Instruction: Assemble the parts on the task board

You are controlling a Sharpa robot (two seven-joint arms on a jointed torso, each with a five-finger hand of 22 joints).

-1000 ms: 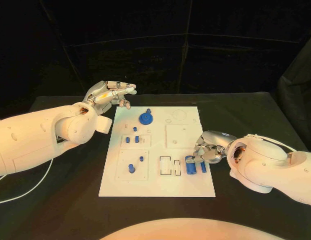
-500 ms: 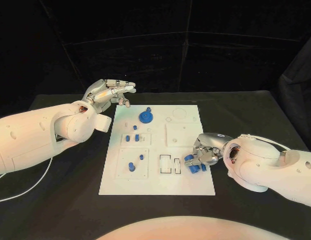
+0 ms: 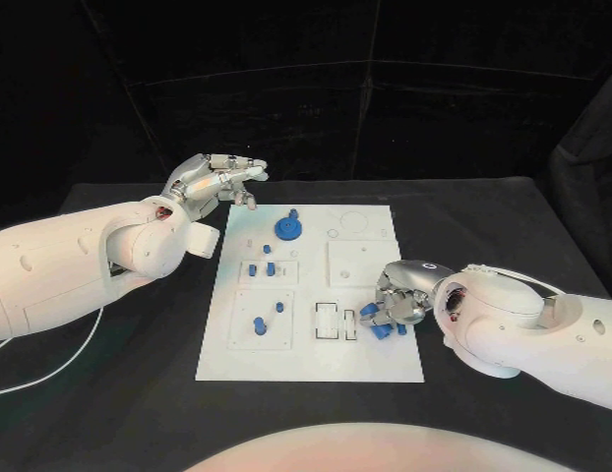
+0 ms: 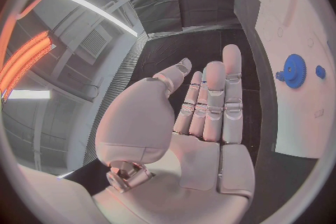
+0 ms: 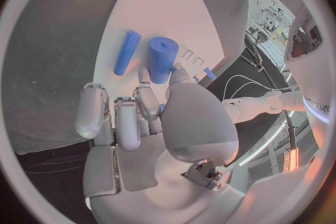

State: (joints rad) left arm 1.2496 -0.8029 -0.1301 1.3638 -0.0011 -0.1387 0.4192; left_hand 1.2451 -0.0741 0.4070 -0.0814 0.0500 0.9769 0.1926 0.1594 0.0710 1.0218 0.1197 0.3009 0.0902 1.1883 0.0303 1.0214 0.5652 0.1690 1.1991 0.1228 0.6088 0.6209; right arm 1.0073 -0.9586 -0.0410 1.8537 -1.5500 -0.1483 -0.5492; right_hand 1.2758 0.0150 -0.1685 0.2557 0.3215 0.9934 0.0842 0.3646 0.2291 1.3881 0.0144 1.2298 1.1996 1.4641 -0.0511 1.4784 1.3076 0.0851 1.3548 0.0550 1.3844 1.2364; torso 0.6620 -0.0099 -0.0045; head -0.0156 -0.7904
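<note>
**Two blue pegs at the right hand's fingertips**

Two blue cylinders lie at the near right part of the task board (image 3: 311, 366), beside a pair of narrow rectangular slots (image 3: 335, 323). In the right wrist view the thicker cylinder (image 5: 162, 59) stands just past the fingertips, with the thumb and a finger closing on its lower end; the slim cylinder (image 5: 126, 52) lies alongside it, a little apart, flat on the white surface. The right hand (image 3: 399, 302) sits over the board's right edge with its fingers curled down onto these pieces, so it appears to be pinching the thicker one, though the contact itself is partly hidden by the thumb.

Farther up the board a blue gear (image 3: 289, 232) sits near the far edge with a small blue knob (image 3: 293, 212) just beyond it. Several small blue pegs (image 3: 258, 268) stand in the recesses on the left half of the board, and two more (image 3: 260, 324) sit in the lower left recess.

The left hand (image 3: 215, 182) hovers off the board's far left corner, above the black table (image 3: 491, 226), fingers extended side by side and holding nothing.
</note>
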